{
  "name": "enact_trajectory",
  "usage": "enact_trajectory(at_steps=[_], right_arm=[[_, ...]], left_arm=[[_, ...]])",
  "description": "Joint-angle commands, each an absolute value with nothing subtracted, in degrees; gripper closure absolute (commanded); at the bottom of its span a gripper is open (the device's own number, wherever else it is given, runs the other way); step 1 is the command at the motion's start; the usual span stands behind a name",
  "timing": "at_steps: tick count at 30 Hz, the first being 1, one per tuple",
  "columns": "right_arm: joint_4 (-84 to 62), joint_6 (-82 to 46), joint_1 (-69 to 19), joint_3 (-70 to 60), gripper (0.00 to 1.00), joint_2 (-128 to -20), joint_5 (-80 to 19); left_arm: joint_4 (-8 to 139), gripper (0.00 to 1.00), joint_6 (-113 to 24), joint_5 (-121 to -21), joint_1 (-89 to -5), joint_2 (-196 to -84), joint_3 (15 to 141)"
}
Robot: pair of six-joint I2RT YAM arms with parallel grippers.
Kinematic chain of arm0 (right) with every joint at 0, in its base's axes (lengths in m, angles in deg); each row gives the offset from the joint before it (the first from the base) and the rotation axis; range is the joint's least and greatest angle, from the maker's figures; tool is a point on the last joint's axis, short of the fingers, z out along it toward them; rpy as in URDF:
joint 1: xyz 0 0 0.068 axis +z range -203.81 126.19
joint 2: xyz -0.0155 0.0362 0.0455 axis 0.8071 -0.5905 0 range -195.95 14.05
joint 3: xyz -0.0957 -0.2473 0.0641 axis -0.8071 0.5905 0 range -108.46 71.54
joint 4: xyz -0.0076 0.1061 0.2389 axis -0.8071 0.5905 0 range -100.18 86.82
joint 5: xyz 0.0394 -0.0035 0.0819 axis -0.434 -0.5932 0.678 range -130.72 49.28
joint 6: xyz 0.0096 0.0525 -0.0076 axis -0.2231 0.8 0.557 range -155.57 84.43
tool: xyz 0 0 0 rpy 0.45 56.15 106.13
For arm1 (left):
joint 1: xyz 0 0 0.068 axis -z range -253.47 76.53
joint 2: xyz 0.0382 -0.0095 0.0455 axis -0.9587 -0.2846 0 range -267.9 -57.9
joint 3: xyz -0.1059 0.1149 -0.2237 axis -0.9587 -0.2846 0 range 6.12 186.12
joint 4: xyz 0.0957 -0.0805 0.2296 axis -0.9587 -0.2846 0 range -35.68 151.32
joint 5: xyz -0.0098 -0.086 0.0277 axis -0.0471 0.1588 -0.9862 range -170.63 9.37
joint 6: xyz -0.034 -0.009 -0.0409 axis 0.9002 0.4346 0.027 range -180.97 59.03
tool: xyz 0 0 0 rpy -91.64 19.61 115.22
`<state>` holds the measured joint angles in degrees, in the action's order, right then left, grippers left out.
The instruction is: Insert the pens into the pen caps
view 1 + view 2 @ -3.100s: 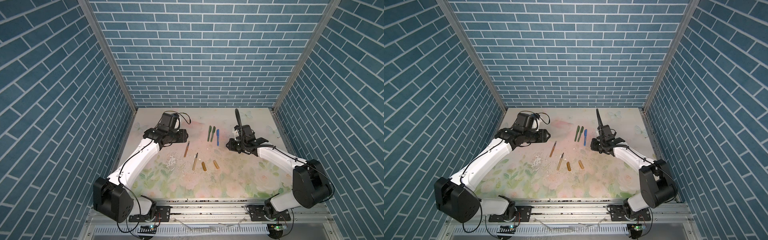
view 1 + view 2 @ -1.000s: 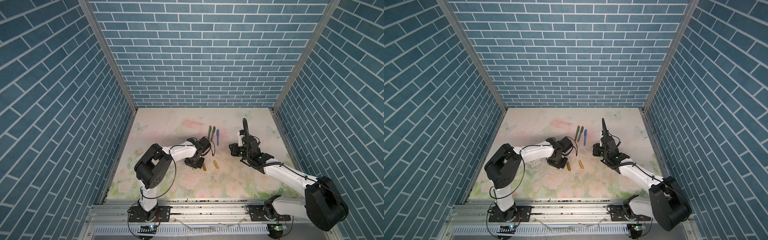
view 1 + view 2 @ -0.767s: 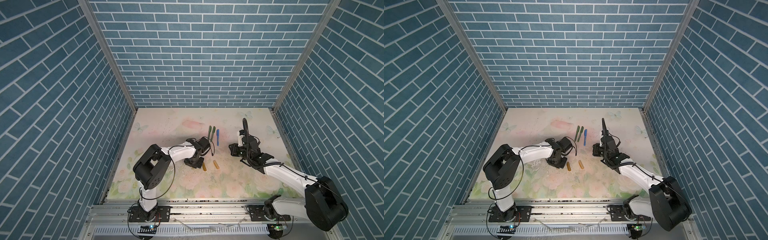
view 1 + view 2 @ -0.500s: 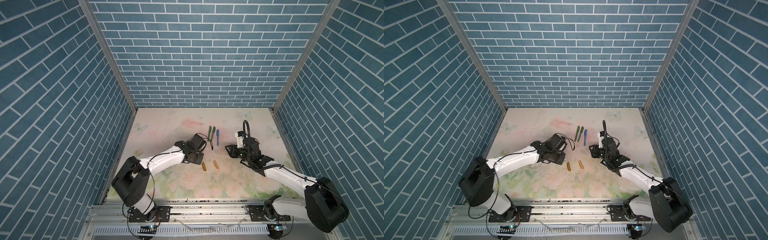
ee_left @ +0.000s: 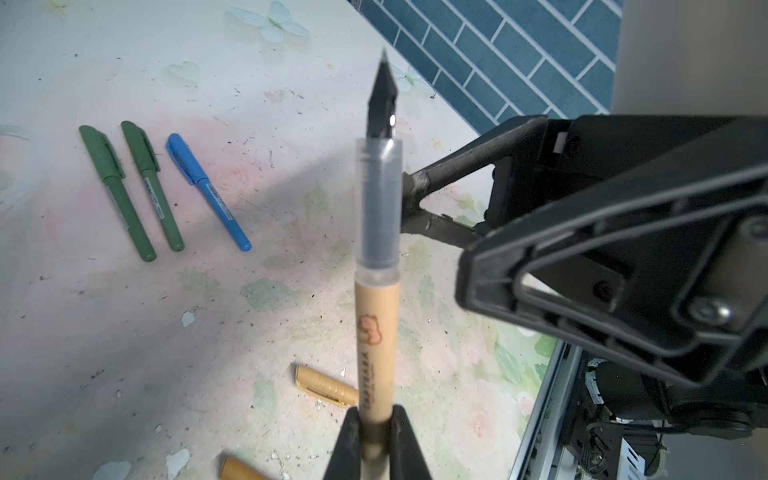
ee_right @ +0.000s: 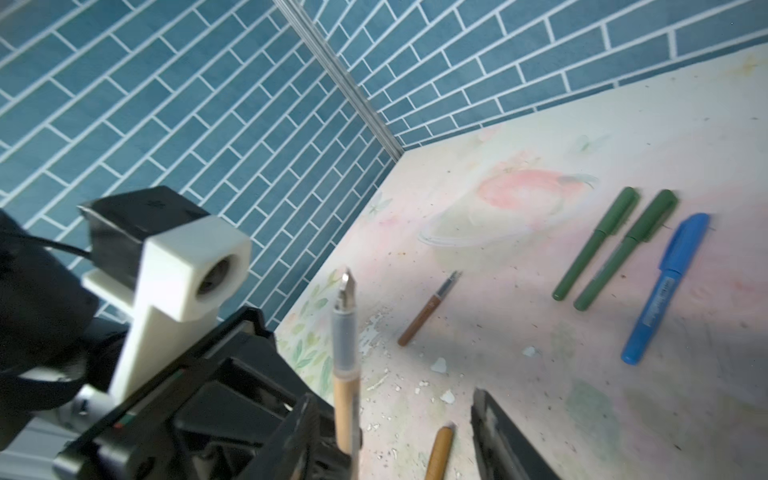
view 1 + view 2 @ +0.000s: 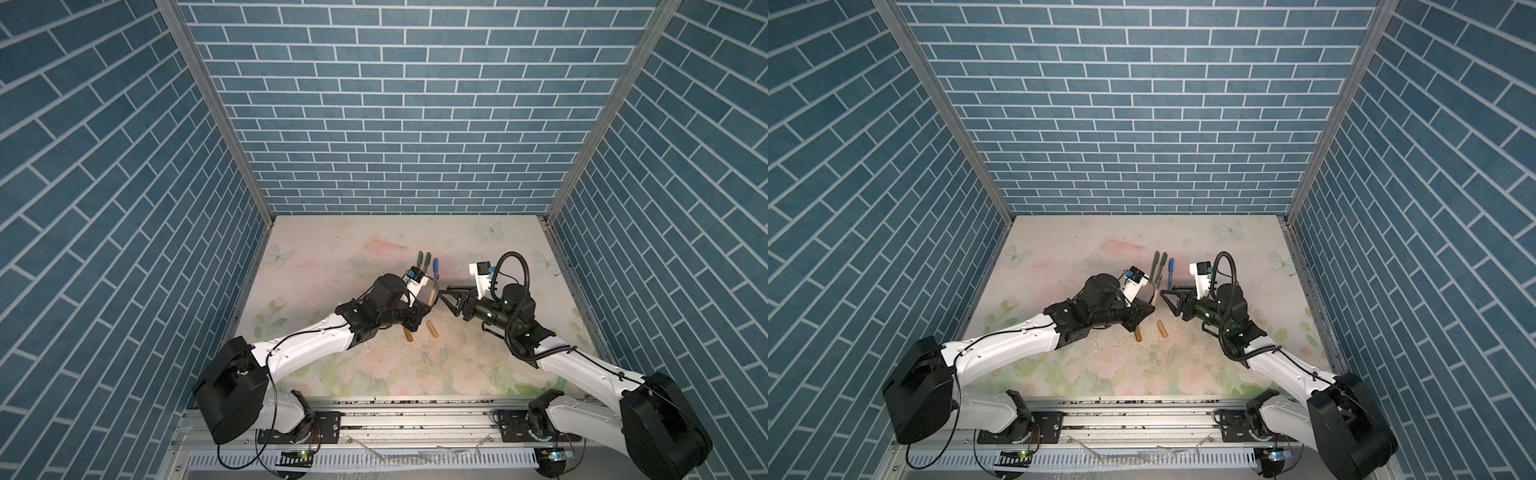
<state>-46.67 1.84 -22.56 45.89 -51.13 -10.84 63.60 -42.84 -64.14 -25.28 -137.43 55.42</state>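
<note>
On the counter (image 7: 332,257), two tan caps (image 7: 432,329) lay empty; left fingers (image 5: 343,453) gripped an uncapped tan pen (image 5: 376,332), right fingers (image 5: 453,162) spread, empty.

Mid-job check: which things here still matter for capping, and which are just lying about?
In play: tan pen in the left gripper; loose brown pen; two amber caps.
Lying about: two capped green pens; capped blue pen; white flakes.
</note>
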Motion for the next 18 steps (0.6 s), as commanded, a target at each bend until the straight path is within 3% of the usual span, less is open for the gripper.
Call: enact_trajectory(at_steps=[1, 9, 18], right_arm=[[-51.92, 4.57, -22.43, 46.14, 0.42, -52.21, -6.31], [-52.26, 5.98, -22.43, 45.62, 0.55, -54.08, -6.16], [-52.79, 7.36, -22.43, 44.59, 0.81, -56.67, -4.63]], left_arm=[[66.15, 1.00, -43.92, -61.88, -24.30, -138.83, 56.47], [67.12, 1.00, -43.60, -61.54, -23.81, -140.06, 57.19], [67.29, 1.00, -43.41, -60.75, -23.72, -141.04, 58.29]])
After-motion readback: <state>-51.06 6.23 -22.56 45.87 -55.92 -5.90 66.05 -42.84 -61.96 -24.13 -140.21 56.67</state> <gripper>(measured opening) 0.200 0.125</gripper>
